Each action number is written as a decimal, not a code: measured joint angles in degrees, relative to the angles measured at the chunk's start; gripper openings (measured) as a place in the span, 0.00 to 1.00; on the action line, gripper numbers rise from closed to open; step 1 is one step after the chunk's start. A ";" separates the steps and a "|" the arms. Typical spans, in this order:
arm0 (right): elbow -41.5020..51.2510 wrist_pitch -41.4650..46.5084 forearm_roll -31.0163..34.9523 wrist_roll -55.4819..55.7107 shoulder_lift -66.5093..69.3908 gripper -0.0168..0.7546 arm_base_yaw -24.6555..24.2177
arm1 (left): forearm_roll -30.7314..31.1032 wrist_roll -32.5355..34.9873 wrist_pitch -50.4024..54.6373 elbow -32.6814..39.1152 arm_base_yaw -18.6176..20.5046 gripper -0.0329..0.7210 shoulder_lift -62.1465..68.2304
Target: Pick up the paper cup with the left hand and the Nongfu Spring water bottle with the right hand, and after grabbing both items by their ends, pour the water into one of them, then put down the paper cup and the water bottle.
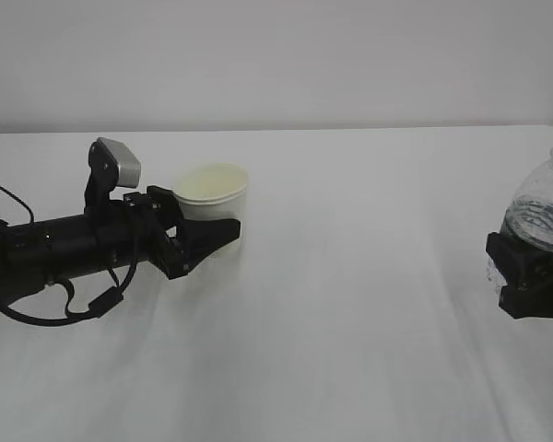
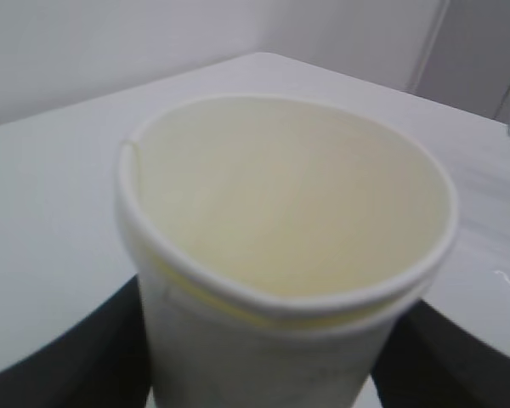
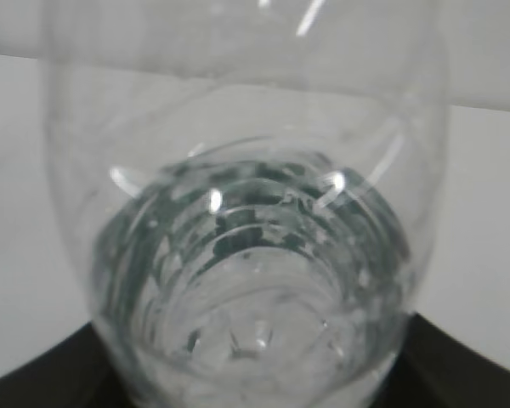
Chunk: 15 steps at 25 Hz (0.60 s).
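Observation:
The white paper cup (image 1: 212, 191) with its cream inside is held upright above the left of the table. My left gripper (image 1: 203, 238) reaches in from the left and is shut on the cup's lower wall. In the left wrist view the cup (image 2: 280, 212) fills the frame, and a black finger (image 2: 76, 357) presses against each side. At the right edge the clear ribbed water bottle (image 1: 544, 203) stands upright in my right gripper (image 1: 532, 276), which is shut on its lower end. The right wrist view looks through the bottle (image 3: 255, 255) at greenish patches and water; dark fingers (image 3: 34, 387) flank its base.
A white table (image 1: 350, 304) runs from the front edge back to a pale wall. Bare tabletop lies between the two grippers. The left arm's cables (image 1: 83, 304) loop down to the table at the left.

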 joint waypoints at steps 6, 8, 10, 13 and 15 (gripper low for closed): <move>0.00 0.00 0.00 0.00 0.00 0.60 0.00 | 5.83 -2.82 0.00 0.00 -3.75 0.72 0.00; 0.00 0.00 0.00 0.00 0.00 0.60 0.00 | 5.83 -2.91 0.00 0.00 -6.03 0.72 0.00; 0.00 0.00 0.00 0.00 0.00 0.60 0.00 | 5.83 -3.05 0.00 0.00 -8.10 0.72 0.00; 0.00 0.00 0.00 0.00 0.00 0.60 0.00 | 5.17 -3.15 0.00 0.00 -11.09 0.72 0.00; 0.00 0.00 0.00 0.00 0.00 0.60 0.00 | 4.96 -3.08 0.00 0.00 -12.79 0.72 0.00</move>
